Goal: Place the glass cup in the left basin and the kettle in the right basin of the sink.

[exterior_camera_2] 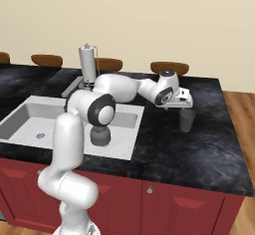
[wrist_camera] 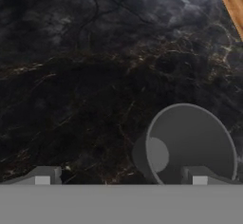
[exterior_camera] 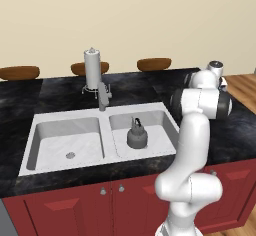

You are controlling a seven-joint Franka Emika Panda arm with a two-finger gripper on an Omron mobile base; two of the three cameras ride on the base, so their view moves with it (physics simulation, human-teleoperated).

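1. The table (exterior_camera: 55, 97), a black marble top over red cabinets, fills the middle of both base views, with a plain cream wall behind it.
2. The sink (exterior_camera: 31, 130) sits at centre left of the left base view, a grey faucet (exterior_camera: 103, 96) at its back centre.
3. The left basin (exterior_camera: 50, 147) holds nothing but its small round drain, so that half of the job is not yet done.
4. The right basin (exterior_camera: 160, 127) already holds the kettle (exterior_camera: 136, 134), standing upright; I judge that half finished.
5. A white paper-towel roll (exterior_camera: 92, 69) stands behind the faucet.
6. The glass cup (exterior_camera_2: 187, 120) stands upright on the table at centre right of the right base view, well apart from the sink.
7. The hand (exterior_camera_2: 185, 102) hovers just above the cup with its fingers spread wide, gripping nothing; in the hand view the cup's open mouth lies at lower right, around one fingertip (wrist_camera: 199, 175).
8. No brands, labels or writing can be read anywhere.
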